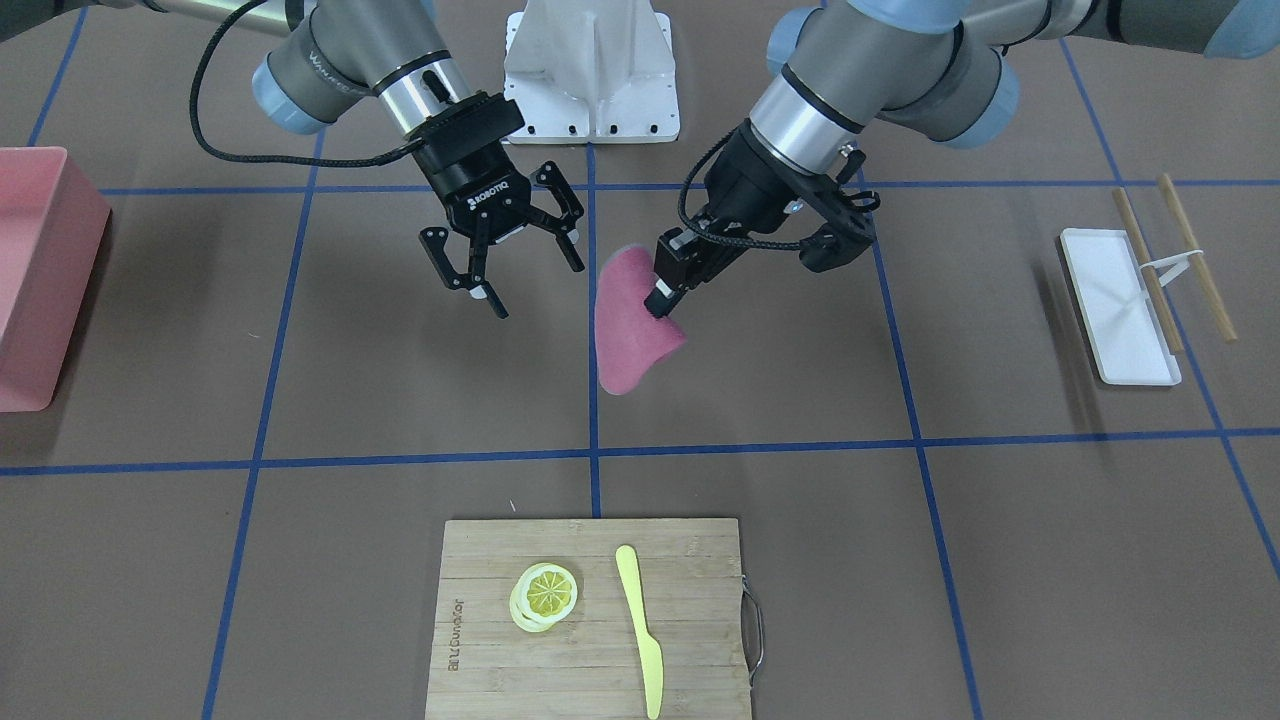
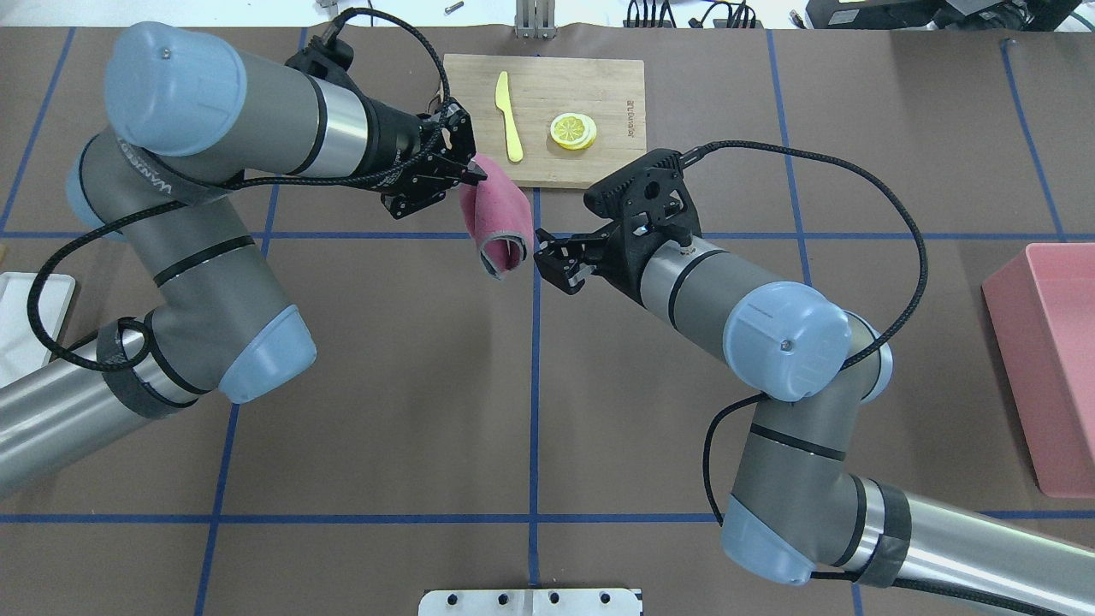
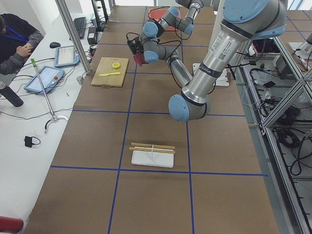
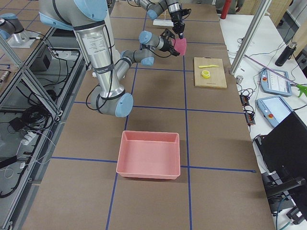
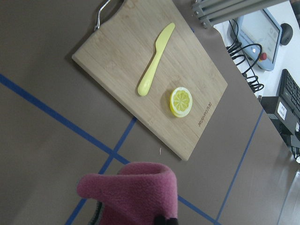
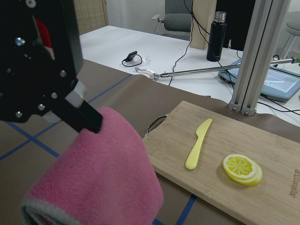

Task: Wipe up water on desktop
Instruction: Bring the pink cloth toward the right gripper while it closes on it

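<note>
The brown desktop [image 1: 400,380] with blue tape lines fills the views; I see no water on it. My left gripper [image 1: 660,300] is shut on a folded pink cloth [image 1: 630,325] and holds it hanging above the desktop's middle. In the overhead view the left gripper [image 2: 473,175] pinches the top of the cloth [image 2: 500,222]. My right gripper [image 1: 510,275] is open and empty, close beside the cloth without touching it; it also shows in the overhead view [image 2: 554,261]. The cloth fills the bottom of the left wrist view [image 5: 136,192] and the right wrist view [image 6: 98,173].
A bamboo cutting board [image 1: 690,640] with a yellow knife [image 1: 640,630] and lemon slices [image 1: 545,595] lies beyond the cloth. A pink bin [image 2: 1044,359] stands at my far right. A white tray [image 1: 1120,305] with chopsticks lies at my far left.
</note>
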You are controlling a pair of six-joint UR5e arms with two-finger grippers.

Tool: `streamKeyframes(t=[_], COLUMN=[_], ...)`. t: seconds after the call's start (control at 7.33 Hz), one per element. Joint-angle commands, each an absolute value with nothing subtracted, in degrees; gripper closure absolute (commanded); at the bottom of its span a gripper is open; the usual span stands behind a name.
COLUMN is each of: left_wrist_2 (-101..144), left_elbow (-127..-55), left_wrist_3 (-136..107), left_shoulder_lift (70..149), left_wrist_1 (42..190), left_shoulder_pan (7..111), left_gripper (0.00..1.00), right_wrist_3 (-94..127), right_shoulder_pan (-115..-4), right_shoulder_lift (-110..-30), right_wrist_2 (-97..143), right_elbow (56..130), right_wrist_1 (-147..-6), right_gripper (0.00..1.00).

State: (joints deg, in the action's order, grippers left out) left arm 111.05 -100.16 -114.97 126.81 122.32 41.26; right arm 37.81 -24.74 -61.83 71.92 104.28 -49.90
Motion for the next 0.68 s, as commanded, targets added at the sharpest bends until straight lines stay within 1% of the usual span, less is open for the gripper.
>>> streamKeyframes(t=[0.0, 0.14, 0.41, 0.55], left_wrist_2=[111.0, 111.0, 111.0, 111.0], left_elbow=[-100.4, -100.4, -100.0, -99.8], left_wrist_3=[-117.9, -119.3, -119.3, -118.9], left_shoulder_lift=[128.1, 129.2, 128.9, 128.8], left_wrist_1=[122.3, 122.3, 122.3, 122.3], left_shoulder_pan=[40.4, 40.4, 40.5, 40.8], left_gripper=[1.0, 1.0, 1.0, 1.0], right_wrist_3=[36.1, 36.0, 36.0, 36.1], right_shoulder_pan=[-21.8, -20.4, -18.7, -18.5], right_shoulder_lift=[-60.8, -60.9, -61.3, -61.4], right_wrist_2=[67.4, 65.8, 64.2, 64.2], right_elbow=[104.2, 104.1, 104.7, 104.9], right_wrist_1=[-52.6, -52.6, -52.3, -52.1], right_gripper=[0.11, 0.11, 0.02, 0.01])
